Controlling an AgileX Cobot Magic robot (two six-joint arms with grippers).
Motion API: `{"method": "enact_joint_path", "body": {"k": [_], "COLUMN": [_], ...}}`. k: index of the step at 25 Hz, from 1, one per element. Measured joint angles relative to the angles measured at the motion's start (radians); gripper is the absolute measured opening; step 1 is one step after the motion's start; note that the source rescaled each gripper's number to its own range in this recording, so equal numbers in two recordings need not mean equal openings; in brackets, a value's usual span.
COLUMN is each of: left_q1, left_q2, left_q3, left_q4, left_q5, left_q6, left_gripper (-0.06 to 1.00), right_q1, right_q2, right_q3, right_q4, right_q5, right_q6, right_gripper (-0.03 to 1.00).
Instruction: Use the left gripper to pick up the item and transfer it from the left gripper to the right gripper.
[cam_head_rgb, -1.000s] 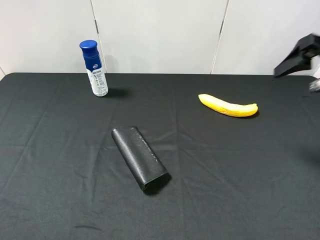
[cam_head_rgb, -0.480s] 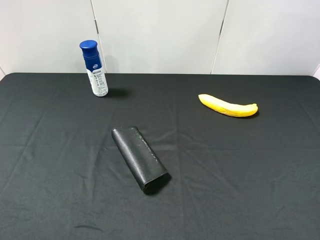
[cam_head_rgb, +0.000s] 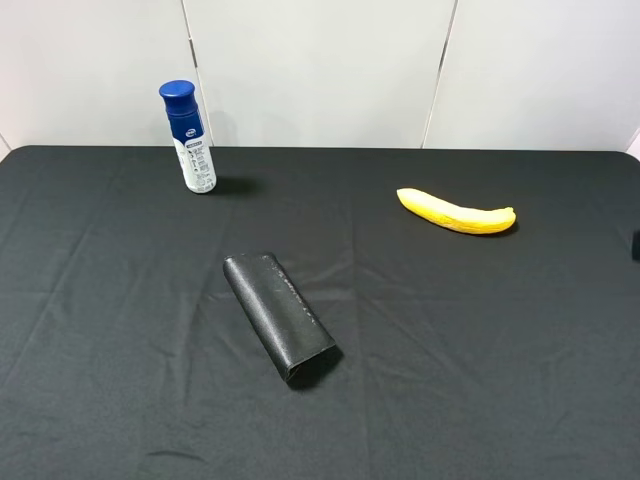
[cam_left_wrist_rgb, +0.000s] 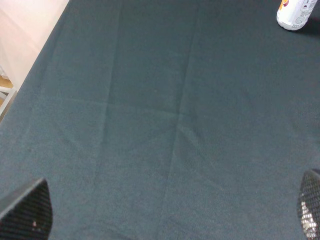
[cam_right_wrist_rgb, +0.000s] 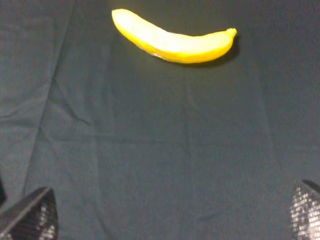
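Observation:
The yellow banana (cam_head_rgb: 455, 213) lies flat on the black cloth at the back right, free of both grippers. In the right wrist view the banana (cam_right_wrist_rgb: 172, 40) lies beyond my right gripper (cam_right_wrist_rgb: 167, 215), whose two fingertips (cam_right_wrist_rgb: 30, 215) stand wide apart and empty over bare cloth. My left gripper (cam_left_wrist_rgb: 167, 215) is also open and empty, its fingertips (cam_left_wrist_rgb: 27, 215) wide apart over bare cloth. The banana does not show in the left wrist view. Only a small black bit of my right gripper shows in the exterior view, at the right edge.
A blue-capped white bottle (cam_head_rgb: 188, 137) stands at the back left; its base shows in the left wrist view (cam_left_wrist_rgb: 295, 10). A black oblong case (cam_head_rgb: 279, 315) lies near the middle. The black-clothed table (cam_head_rgb: 480, 380) ends at a white wall behind.
The right arm showed at the upper right edge of the exterior view one second ago and has since left that view but for a small black tip at the right edge. Banana, case and bottle have not moved.

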Motion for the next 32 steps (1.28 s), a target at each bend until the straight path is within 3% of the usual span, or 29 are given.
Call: {"method": "enact_joint_path", "body": {"k": [9,14,17,32], "left_q1": [0.000,0.000,0.000,0.000], "left_q2": [0.000,0.000,0.000,0.000], "left_q3": [0.000,0.000,0.000,0.000], "left_q4": [0.000,0.000,0.000,0.000], "left_q5": [0.000,0.000,0.000,0.000], "left_q6": [0.000,0.000,0.000,0.000], "left_gripper": [0.98,0.98,0.98,0.98], "right_q1": [0.012,0.012,0.012,0.012], "right_q2": [-0.303,-0.357,-0.358,-0.358], "right_q3": [0.053,0.052,0.056,0.073], "right_q4": [-0.122,-0.247,-0.307,-0.317], "right_q5": [-0.019,0.108,0.113,0.086], "right_q6": [0.148,0.227,0.321,0.357], "right_gripper": [1.00,1.00,1.00,1.00]}}
